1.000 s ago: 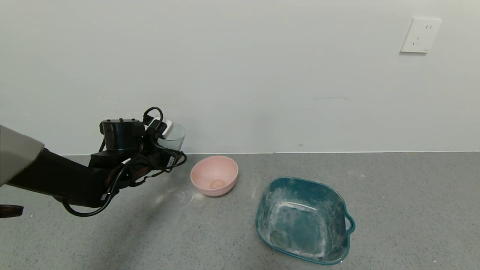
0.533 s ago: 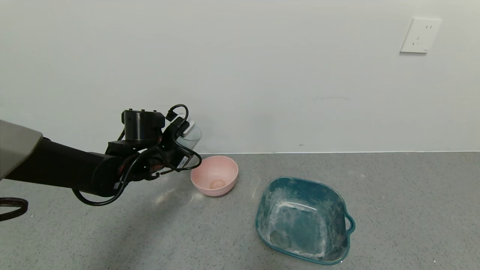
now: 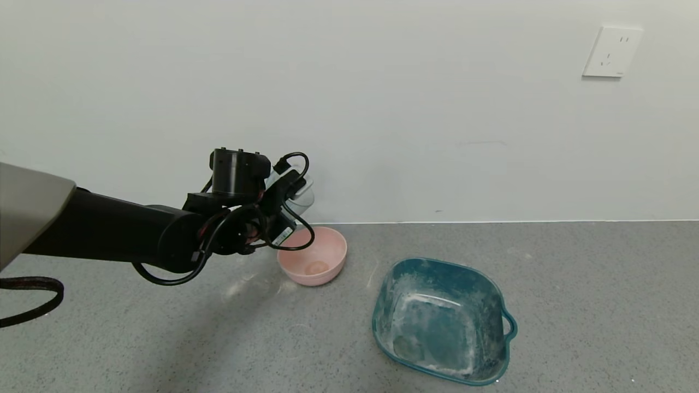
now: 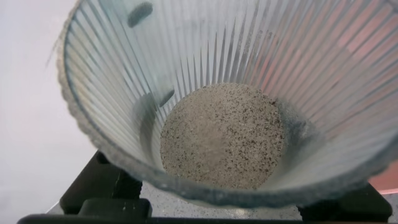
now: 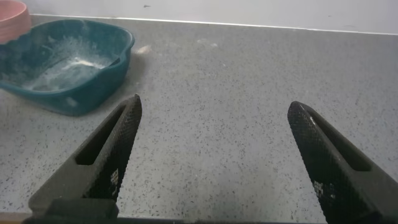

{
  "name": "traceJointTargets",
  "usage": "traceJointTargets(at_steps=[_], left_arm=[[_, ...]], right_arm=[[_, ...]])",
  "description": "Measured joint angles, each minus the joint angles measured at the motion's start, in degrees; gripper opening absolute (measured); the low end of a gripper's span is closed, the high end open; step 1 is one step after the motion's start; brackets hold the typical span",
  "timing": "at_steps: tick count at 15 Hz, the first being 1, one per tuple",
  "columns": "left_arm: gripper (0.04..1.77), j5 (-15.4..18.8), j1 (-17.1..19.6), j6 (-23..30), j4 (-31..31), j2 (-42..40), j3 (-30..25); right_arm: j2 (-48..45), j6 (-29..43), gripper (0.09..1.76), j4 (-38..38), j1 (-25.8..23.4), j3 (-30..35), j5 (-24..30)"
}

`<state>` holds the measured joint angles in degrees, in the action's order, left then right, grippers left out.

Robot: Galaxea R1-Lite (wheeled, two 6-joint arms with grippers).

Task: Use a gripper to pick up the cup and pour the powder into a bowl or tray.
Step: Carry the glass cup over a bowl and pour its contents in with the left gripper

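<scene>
- The left end effector [image 3: 292, 188] hangs above the grey tabletop [image 3: 573, 305], over the left rim of the bowl, its fingers clamped on the cup [image 3: 299, 195].
- The cup is held off the tabletop; the left wrist view looks into its ribbed inside [image 4: 217, 93], where the speckled greyish powder [image 4: 222, 135] lies in a round patch at the bottom.
- The pink bowl [image 3: 322, 252] stands just below and right of the cup, near the wall.
- The teal tray [image 3: 494, 305], smeared white, sits right of the bowl, apart from it.
- The right end effector [image 5: 214, 152] hovers over bare tabletop with its fingers wide apart, the tray [image 5: 93, 93] beyond it.
</scene>
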<state>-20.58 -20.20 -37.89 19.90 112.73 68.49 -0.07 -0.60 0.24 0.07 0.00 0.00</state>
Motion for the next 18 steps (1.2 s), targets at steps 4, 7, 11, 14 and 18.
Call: traceJointTargets(at_steps=[4,7,11,14,18], left_arm=[[1.30,-1.38,0.00,-3.51,0.00,0.28,-0.27],[1.30,-2.63,-0.02,-7.31,-0.05,0.89,-0.66],[1.30,-4.44,-0.17,-12.96,-0.02,2.10,-0.90],[1.30,-5.83,-0.17,-17.09,0.28,2.88,-0.93],[1.30,-6.95,-0.20,-24.23,0.68,3.29,-0.99]], right_arm=[[0.00,-0.02,1.71,0.00,0.00,0.00,0.00],[0.00,-0.02,1.71,0.00,0.00,0.00,-0.02],[0.00,-0.02,1.71,0.00,0.00,0.00,0.00],[0.00,-0.02,1.71,0.02,0.00,0.00,-0.02],[0.00,0.00,1.71,0.02,0.00,0.00,0.00]])
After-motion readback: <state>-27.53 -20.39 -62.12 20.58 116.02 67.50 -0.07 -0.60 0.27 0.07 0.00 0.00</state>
